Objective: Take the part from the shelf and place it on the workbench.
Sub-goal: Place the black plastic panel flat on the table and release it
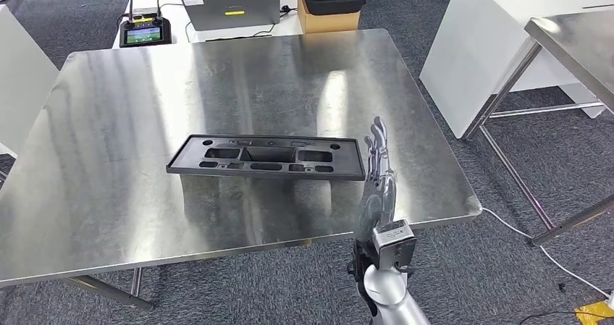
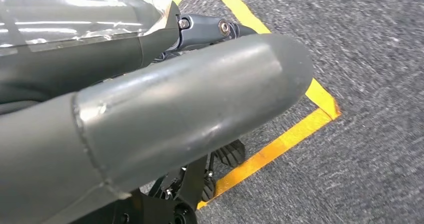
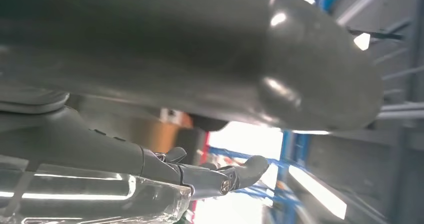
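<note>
A long black plastic part (image 1: 266, 157) with several cut-outs lies flat on the steel workbench (image 1: 145, 93), near its middle. My right hand (image 1: 378, 176) stands upright just off the part's right end, over the bench's front right area. Its fingers are straight and apart, and it holds nothing. In the right wrist view the thick grey thumb (image 3: 210, 54) and darker fingers (image 3: 215, 176) show against a bright background. My left hand (image 2: 165, 109) hangs low over grey carpet; its thumb sticks out and nothing is in it.
Behind the bench a white table carries a laptop (image 1: 229, 5), a handheld controller (image 1: 145, 32) and a black case on a cardboard box (image 1: 329, 3). A second steel table (image 1: 579, 43) stands at the right. Yellow floor tape (image 2: 280, 144) marks the carpet.
</note>
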